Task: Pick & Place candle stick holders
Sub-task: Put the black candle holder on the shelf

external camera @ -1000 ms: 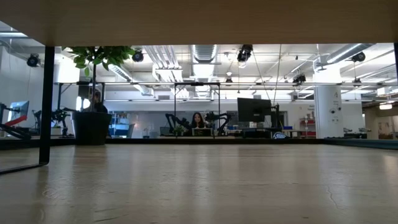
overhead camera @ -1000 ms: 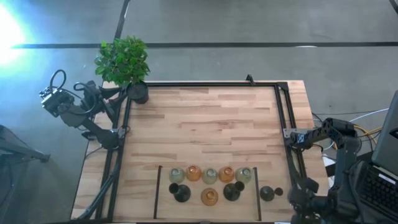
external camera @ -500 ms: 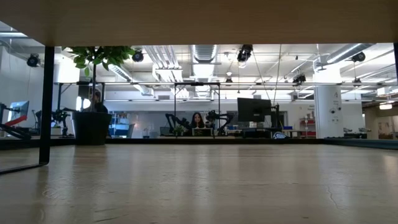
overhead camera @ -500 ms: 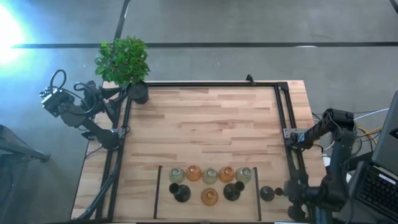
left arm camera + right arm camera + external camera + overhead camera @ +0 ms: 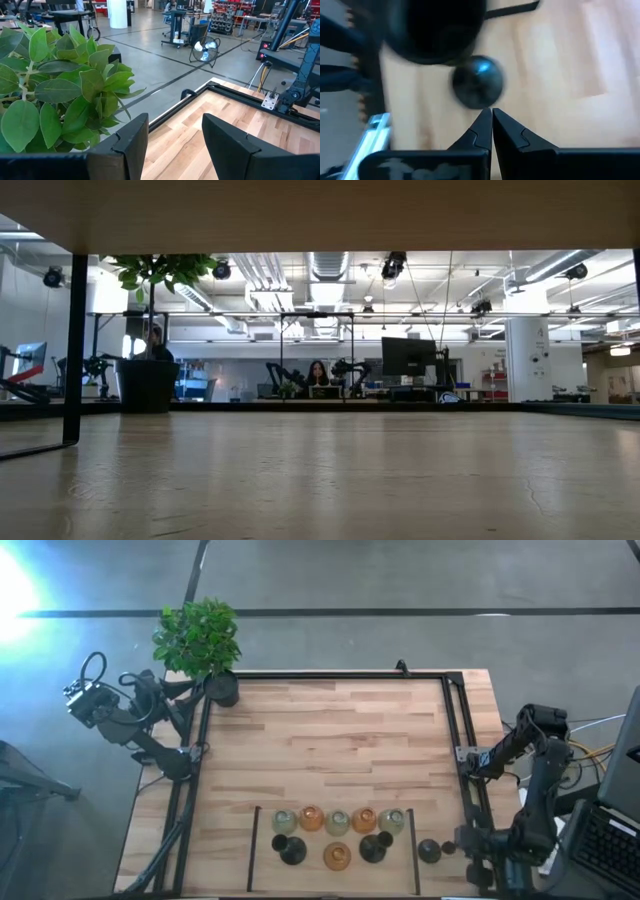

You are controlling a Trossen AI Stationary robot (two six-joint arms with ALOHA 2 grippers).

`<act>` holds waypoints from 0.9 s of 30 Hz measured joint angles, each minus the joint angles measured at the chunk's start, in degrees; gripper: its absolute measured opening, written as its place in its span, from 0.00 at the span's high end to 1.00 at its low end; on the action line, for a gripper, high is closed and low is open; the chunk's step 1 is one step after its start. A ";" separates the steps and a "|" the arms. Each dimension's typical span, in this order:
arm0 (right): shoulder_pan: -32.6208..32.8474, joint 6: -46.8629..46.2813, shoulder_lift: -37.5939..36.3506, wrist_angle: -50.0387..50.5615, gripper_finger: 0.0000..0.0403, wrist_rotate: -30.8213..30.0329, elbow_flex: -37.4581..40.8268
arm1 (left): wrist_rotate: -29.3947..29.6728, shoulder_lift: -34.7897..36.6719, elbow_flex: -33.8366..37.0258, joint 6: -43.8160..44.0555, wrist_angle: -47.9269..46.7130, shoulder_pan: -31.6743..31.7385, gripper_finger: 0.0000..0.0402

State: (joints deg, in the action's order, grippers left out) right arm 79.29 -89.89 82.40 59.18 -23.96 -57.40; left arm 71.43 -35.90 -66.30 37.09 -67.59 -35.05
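- Where the wooden bench (image 5: 340, 730) nears its near edge, the candle stick holders sit bunched between two thin black strips: a row of five alternates pale greenish glass (image 5: 285, 821) and amber glass (image 5: 311, 818).
- Just in front of that row stand a black thin-stemmed holder (image 5: 291, 851), a sixth glass one in amber (image 5: 337, 856) and a second black stemmed one (image 5: 375, 847).
- Outside the right strip, a dark round holder (image 5: 430, 851) rests apart from the group.
- The right pincer (image 5: 491, 120) has its fingers pressed together, holding nothing; in the right wrist view it points down at a dark round holder (image 5: 477, 88) just ahead of its tips, without touching it.
- The left pincer (image 5: 172, 145) waits off the bench's far left corner, fingers apart and empty, beside the leafy potted plant (image 5: 198, 637).
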 joint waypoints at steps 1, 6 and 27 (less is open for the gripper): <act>0.00 0.30 -0.16 -0.52 0.98 0.37 0.34 | -0.01 0.00 0.00 0.01 0.00 -0.02 0.53; 0.07 0.17 -4.47 -1.29 0.98 0.26 2.75 | -0.01 0.00 0.00 -0.01 -0.02 -0.02 0.53; 0.02 9.72 -27.09 -4.29 0.98 -5.17 12.79 | -0.01 -0.02 0.00 -0.01 -0.02 0.00 0.53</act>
State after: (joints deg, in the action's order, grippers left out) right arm 79.31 -80.17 55.31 54.89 -29.13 -44.61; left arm 71.42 -35.92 -66.30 37.08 -67.61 -35.06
